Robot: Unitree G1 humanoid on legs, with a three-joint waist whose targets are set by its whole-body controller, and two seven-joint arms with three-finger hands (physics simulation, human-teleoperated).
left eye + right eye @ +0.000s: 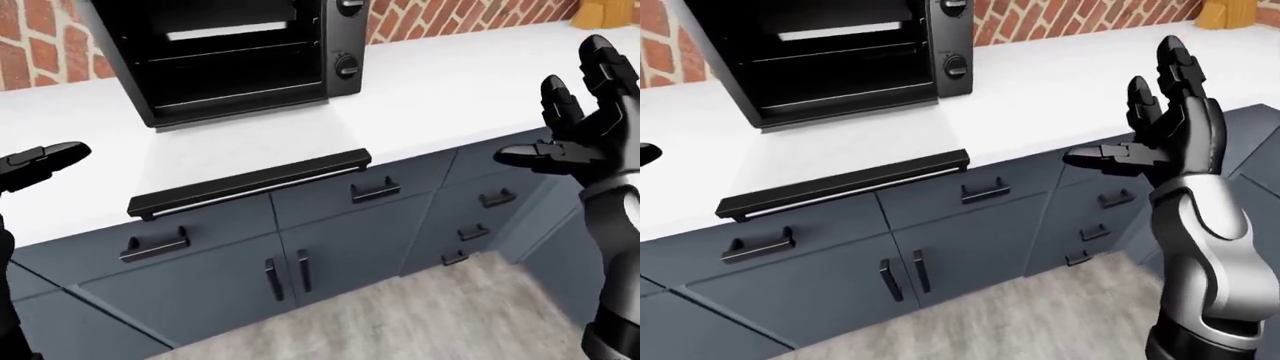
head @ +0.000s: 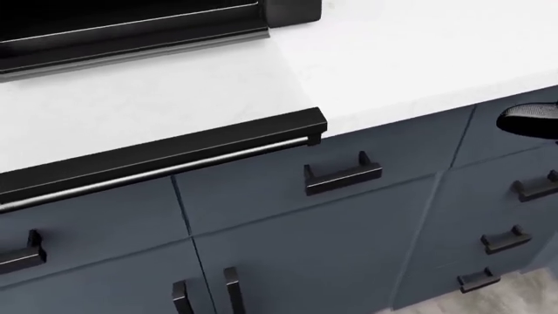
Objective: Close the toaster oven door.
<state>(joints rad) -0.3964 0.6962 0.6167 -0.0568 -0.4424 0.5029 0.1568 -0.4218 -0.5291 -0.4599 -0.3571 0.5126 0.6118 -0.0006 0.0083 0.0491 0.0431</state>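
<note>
A: Where do we find the toaster oven door [image 1: 250,182]?

B: Lying open, flat, its handle edge overhanging the white surface [image 1: 470,82].

A: Our hands?

B: Right hand [image 1: 1160,124] fingers spread, empty, beside the surface edge. Left hand [image 1: 35,165]: grip state cannot be told.

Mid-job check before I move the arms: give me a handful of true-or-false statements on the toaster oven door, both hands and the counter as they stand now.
1. The toaster oven door is folded down flat over the white counter. True.
2. The right hand grips the door handle. False: it hangs open, to the right of the handle, touching nothing.
3. The toaster oven stands against a brick wall. True.
4. The left hand rests on the door. False: it is at the left edge of the left-eye view, clear of the door.
5. The oven's knobs are on its left side. False: they are on the right side in the view.
</note>
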